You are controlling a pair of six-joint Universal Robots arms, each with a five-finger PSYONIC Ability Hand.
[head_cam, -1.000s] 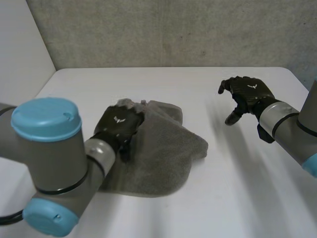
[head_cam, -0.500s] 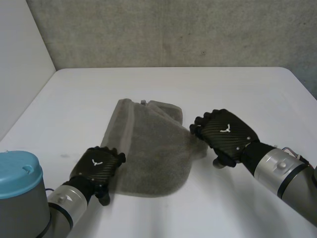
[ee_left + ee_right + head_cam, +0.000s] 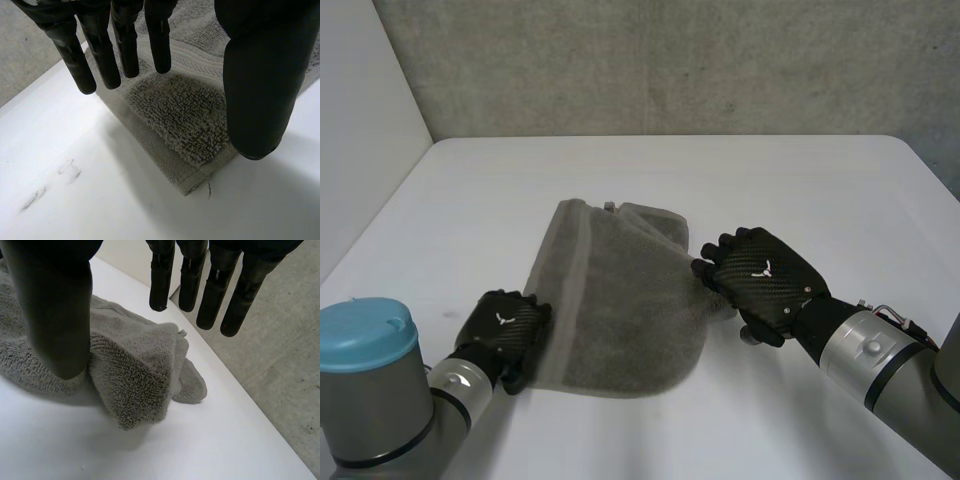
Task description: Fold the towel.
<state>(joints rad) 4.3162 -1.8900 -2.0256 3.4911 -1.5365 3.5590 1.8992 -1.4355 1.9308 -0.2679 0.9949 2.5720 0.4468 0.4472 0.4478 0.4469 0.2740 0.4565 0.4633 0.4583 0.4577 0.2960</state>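
Nearest, the left hand [image 3: 505,325] is hovering over the near-left corner of the towel [image 3: 620,310]. Its fingers [image 3: 102,55] are hanging straight and spread well away from the thumb [image 3: 255,75], gripping nothing. Under them the corner is lying in two layers, so a first fold is looking done. Faint scuff marks [image 3: 50,185] are showing on the tabletop [image 3: 800,180] just beside that corner.

The grey towel is lying flat in the middle of the tabletop, slightly left of centre. Its right edge is bunching up into a soft lump rather than lying square.

A little farther and to the right, the right hand [image 3: 760,272] is sitting over that bunched right edge. Its fingers [image 3: 215,285] are pointing nearly level, toward the left and the far side, apart from the thumb, holding nothing.

By my judgement the task is sitting about midway: the right side is needing to be straightened and another fold is remaining.

The tabletop is white and smooth, and beyond its far edge a rough grey wall [image 3: 670,60] is closing off the scene.
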